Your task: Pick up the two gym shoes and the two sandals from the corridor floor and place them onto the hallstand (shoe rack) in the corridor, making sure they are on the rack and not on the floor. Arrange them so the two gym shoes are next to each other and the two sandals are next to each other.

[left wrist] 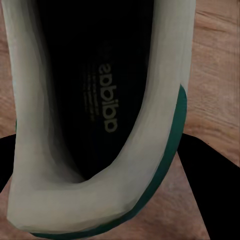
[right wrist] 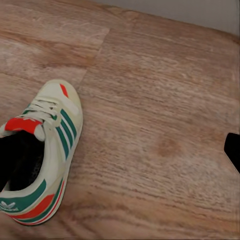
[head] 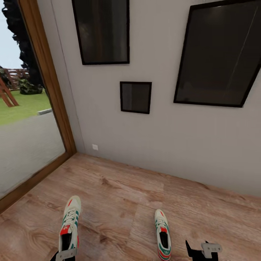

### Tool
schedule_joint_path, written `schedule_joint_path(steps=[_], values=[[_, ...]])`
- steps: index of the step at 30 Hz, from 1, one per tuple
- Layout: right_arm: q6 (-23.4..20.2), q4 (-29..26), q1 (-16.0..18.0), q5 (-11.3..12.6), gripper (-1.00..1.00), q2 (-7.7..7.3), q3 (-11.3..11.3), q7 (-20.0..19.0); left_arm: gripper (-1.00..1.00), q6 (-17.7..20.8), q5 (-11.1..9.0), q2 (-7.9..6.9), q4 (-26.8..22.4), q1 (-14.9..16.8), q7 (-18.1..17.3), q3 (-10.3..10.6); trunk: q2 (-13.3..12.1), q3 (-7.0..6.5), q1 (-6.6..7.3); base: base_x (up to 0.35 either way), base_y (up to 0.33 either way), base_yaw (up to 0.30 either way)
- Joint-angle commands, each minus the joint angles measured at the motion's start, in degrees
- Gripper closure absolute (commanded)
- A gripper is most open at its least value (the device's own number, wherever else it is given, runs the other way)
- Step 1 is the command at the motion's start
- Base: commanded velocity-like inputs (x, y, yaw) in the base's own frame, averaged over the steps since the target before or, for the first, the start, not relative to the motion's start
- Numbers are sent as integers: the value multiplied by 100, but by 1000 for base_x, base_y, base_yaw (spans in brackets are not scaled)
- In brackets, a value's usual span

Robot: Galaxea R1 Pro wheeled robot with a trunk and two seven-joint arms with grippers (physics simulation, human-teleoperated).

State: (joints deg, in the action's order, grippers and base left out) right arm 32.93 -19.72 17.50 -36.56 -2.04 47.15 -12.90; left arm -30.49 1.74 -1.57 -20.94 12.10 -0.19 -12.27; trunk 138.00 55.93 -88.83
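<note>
Two white gym shoes with green stripes and red-orange accents are in view, the left one held above and the right one lying on the wood-plank corridor floor [head: 119, 188], toes toward the wall. My left gripper [head: 65, 255] sits at the heel of the left gym shoe [head: 70, 224]. In the left wrist view its dark fingers [left wrist: 210, 170] press both sides of that shoe's heel [left wrist: 100, 200], shut on it. The right gym shoe [head: 162, 233] [right wrist: 42, 150] lies free. My right gripper [head: 198, 251] hovers open just to its right, both fingers [right wrist: 233, 150] showing. The sandals and the hallstand are out of view.
A grey wall [head: 163, 145] with three dark framed pictures stands straight ahead. At the left a wood-framed glass door [head: 54, 108] looks out on grass. Bare floor stretches between the shoes and the wall.
</note>
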Motion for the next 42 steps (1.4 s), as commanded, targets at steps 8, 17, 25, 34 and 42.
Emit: schedule_joint_path(steps=[8, 17, 25, 34, 42], values=[[20, -1, 5, -17, -100, -4, 49, -46, 100, -19, 20, 1, 2, 2, -7, -21, 2, 5, 1, 0, 0, -128], [17, -1, 7, -18, -100, 9, 38, -52, 100, -19, 20, 1, 2, 2, -7, -21, 2, 5, 1, 0, 0, -6], [18, 3, 7, -21, -100, 20, 32, -46, 100, -10, 32, 5, -21, 6, -15, 4, 2, 5, 1, 0, 0, 0], [-1923, -374, 482, -1, -100, 567, -735, -14, 100, 1323, 99, 31, -326, 1517, -696, -24, 2, 5, 1, 0, 0, 0], [-2988, -493, 1033, 19, -100, 660, -902, -11, 100, 1499, 102, 87, -351, 1780, -1208, -29, 2, 5, 1, 0, 1, 0]])
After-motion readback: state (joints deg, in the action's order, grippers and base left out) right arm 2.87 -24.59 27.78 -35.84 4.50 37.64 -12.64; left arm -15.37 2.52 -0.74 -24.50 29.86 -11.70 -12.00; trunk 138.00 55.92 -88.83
